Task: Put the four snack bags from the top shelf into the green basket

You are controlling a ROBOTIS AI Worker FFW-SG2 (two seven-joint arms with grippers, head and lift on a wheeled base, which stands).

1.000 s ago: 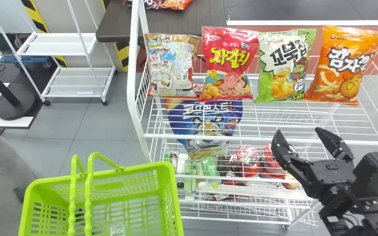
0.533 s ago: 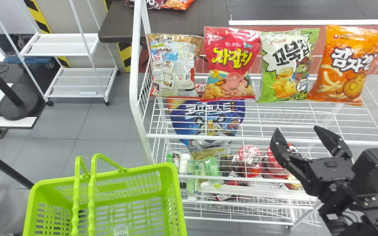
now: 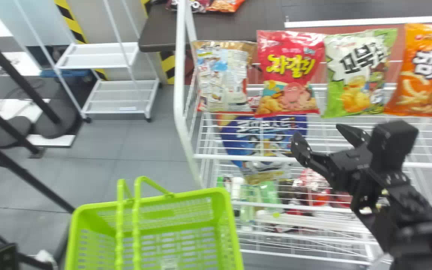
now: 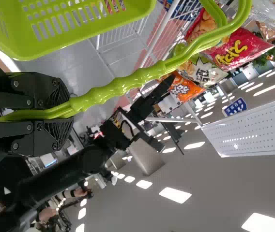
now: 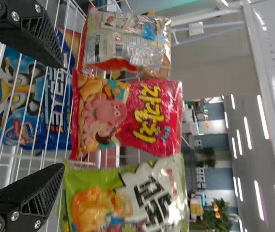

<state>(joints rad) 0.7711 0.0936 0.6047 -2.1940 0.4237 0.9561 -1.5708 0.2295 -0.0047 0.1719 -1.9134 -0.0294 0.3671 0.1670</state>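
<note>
In the head view my right gripper (image 3: pixel 319 135) stands open before the top shelf. In the right wrist view the right gripper (image 5: pixel 62 116) has the red bag (image 5: pixel 128 116) beyond its gap. Four bags stand in a row: tan (image 3: pixel 221 77), red (image 3: pixel 290 71), green-and-white (image 3: pixel 358 73), orange (image 3: pixel 428 71). The green basket (image 3: pixel 223 202) is at the lower middle left of the head view, its two handles up. In the left wrist view my left gripper (image 4: pixel 68 110) is shut on the basket handles (image 4: pixel 137 77).
The white rack's front rail (image 3: pixel 238 156) runs below the bags. A blue bag (image 3: pixel 263 138) stands on a lower level, with bottles (image 3: pixel 248 198) and red packages (image 3: pixel 315 187) below. A white cart (image 3: pixel 120 93) and black poles (image 3: pixel 17 71) stand at the left.
The head view has swung left, so rack and basket sit farther right in it. Relative to the rack, my right gripper has moved left and forward towards the bags. It remains open.
</note>
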